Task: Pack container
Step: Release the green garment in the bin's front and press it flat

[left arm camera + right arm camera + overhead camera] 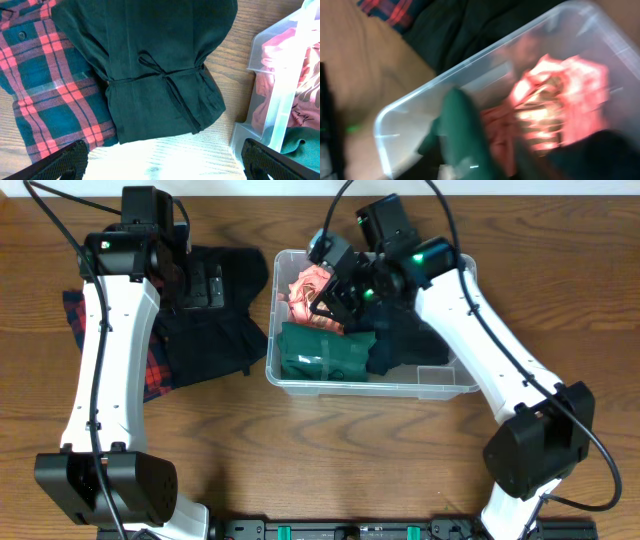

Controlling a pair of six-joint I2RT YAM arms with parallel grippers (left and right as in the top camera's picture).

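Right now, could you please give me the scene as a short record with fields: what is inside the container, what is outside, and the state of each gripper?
container: clear bin on the table
inside: pink garment, green garment, dark garment
outside, to its left: black garment, partly over a plaid shirt
left gripper: open, above the black garment, holding nothing
right gripper: over the pink garment in the bin; partly open; whether it is closing cannot be told

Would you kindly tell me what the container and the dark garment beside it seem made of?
The container looks like clear, glossy plastic, judging by its see-through walls and moulded rim. The dark garment seems to be soft matte cloth, given its folds and tie cord.
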